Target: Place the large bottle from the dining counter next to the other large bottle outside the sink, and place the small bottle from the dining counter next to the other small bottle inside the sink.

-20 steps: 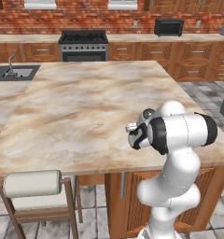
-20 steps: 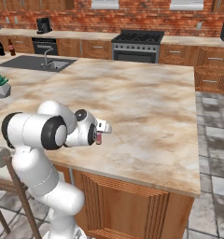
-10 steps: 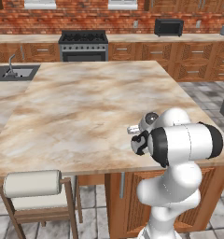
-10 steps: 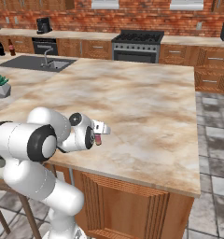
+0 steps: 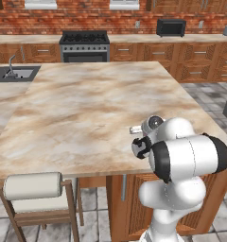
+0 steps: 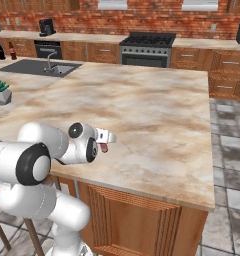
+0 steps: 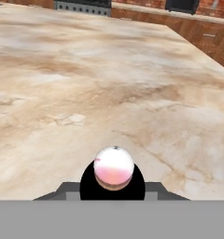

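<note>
The jaws are closing tight on the small bottle [image 7: 114, 169], a stubby pinkish-white bottle, which is sitting right between them. In the hand view it is appearing end-on as a pale, pink-tinged dome at the six o'clock edge, backed by a dark round patch. In the right base view a pinkish bit of it is peeking out under the gripper [image 6: 105, 143], which is hanging over the near edge of the dining counter [image 6: 142, 110].

The step in hand appears to be carrying this bottle to the sink [image 6: 37, 67], which is lying far off at about ten o'clock in the right base view, a grey basin with a slim faucet [image 6: 49, 60]. To do it well, the arm should be keeping the clamp firm, lifting the bottle clear of the marbled stone, and holding it steady while the base is driving round, since a short, rounded bottle may be slipping if tilted.

Much is staying hidden. The fingers themselves are hard to make out, and most of the bottle is concealed by the hand. Inside the basin nothing can be told apart. Two small dark bottles [image 6: 6, 50] are standing on the island counter at ten o'clock, too tiny to identify. In the left base view the sink [image 5: 15, 73] is being cut off at the nine o'clock edge.
</note>
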Controlling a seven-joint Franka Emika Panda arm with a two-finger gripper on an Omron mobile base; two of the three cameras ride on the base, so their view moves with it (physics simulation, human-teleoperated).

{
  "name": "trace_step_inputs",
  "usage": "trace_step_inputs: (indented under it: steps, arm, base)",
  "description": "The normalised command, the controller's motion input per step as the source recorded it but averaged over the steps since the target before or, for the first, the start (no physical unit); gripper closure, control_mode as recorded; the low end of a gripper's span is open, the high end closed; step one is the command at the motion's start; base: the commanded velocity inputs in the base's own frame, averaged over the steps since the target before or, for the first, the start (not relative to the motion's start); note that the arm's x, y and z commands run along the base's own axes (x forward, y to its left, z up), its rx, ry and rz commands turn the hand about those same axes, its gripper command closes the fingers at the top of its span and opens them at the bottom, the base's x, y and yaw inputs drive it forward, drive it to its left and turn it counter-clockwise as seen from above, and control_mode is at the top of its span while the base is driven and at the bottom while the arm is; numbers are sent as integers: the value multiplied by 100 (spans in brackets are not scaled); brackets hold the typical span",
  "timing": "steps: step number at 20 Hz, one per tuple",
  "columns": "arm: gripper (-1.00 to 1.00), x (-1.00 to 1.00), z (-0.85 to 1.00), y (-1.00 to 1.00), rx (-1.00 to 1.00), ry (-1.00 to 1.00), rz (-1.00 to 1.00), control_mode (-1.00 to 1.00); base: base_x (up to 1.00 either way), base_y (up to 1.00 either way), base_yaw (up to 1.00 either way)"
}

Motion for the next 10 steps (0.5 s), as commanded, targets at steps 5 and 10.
trace_step_inputs:
  steps: [5, 10]
  arm:
    - [100, 6, 9, -6, 1, 0, 0, -100]
    - [100, 0, 0, -2, 4, 0, 0, -100]
  base:
    - [0, 0, 0]
    - [0, 0, 0]
